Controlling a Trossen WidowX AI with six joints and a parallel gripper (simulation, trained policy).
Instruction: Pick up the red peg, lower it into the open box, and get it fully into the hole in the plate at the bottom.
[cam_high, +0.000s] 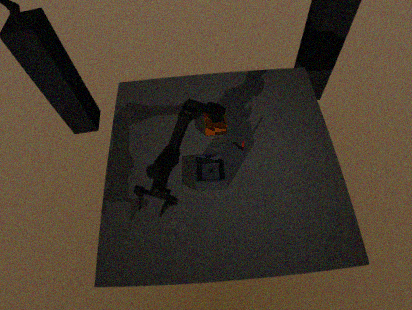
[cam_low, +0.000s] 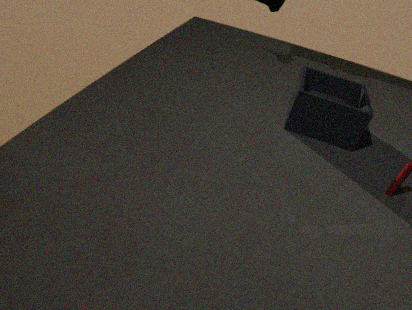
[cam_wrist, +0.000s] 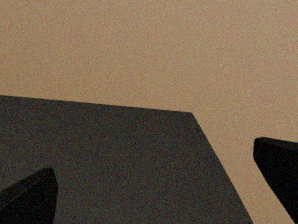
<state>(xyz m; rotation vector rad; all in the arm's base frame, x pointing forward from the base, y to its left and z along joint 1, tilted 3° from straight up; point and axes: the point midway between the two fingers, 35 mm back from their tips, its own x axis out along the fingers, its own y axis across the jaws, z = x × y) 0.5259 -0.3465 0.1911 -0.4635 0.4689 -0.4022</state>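
Observation:
The red peg (cam_high: 243, 145) (cam_low: 400, 179) appears to stand upright on the dark table, to the right of the box; its top is cut off in the exterior view. The dark open box (cam_high: 200, 170) (cam_low: 325, 117) stands upright. In the top view a grey plate with a small dark mark shows at its bottom; the hole is not clear. My gripper (cam_high: 146, 218) (cam_wrist: 157, 165) is wide open and empty, left of and in front of the box in the top view, far from the peg. Only a dark tip of the arm or gripper shows at the top of the exterior view.
The dark table (cam_high: 280, 215) (cam_low: 175, 175) (cam_wrist: 125, 165) ends at a tan floor; a table corner shows in the wrist view. An orange patch (cam_high: 215, 131) lies by the arm's base. Large dark blocks (cam_high: 55, 75) (cam_high: 325, 40) stand at the upper left and upper right.

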